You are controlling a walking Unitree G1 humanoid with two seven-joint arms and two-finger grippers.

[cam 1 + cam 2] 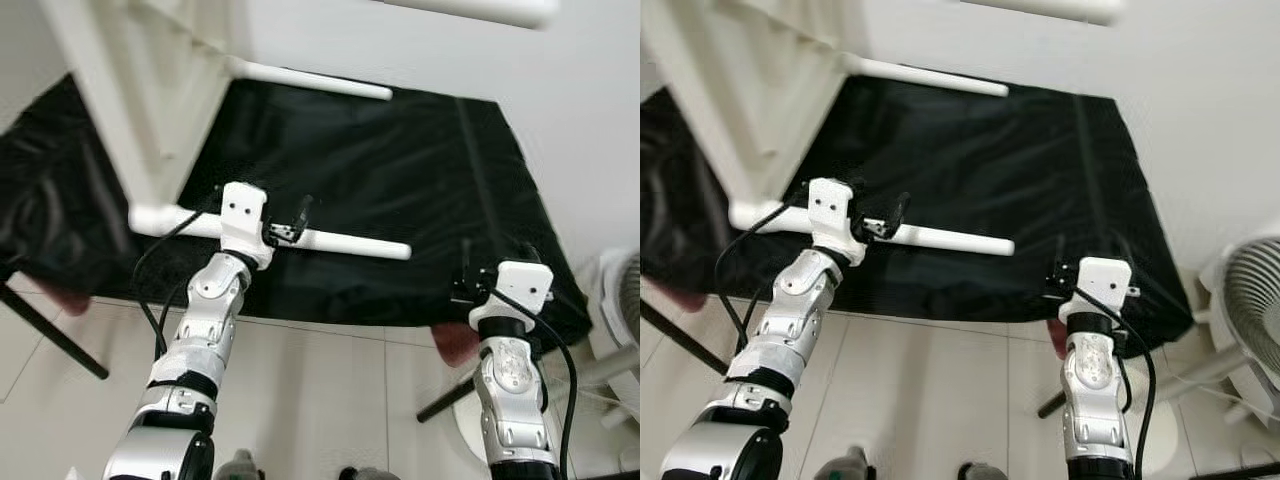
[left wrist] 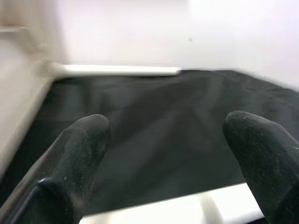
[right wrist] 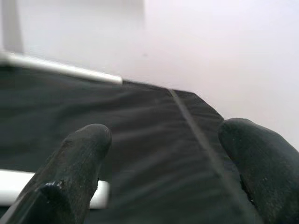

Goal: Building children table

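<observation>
The white children's table (image 1: 130, 110) lay tipped on its side on the black cloth (image 1: 380, 170), filling the upper left of the frame, two round legs (image 1: 350, 243) pointing right. The left gripper (image 1: 285, 225) sat at the nearer leg, fingers (image 2: 79, 154) spread apart, gripping nothing. The right gripper (image 1: 468, 280) hovered over the cloth's lower right edge, fingers (image 3: 79, 158) likewise parted and empty.

One white children's table (image 1: 130, 110) lies overturned on one black-covered tabletop (image 1: 400, 200). Three of its round white legs are visible: the near one (image 1: 350, 243), a farther one (image 1: 310, 80), and a third at the top edge (image 1: 480, 10). Two robot grippers, the left (image 1: 285, 225) and the right (image 1: 470, 285), each have two black fingers. One white fan (image 1: 1250, 310) stands at the right.
</observation>
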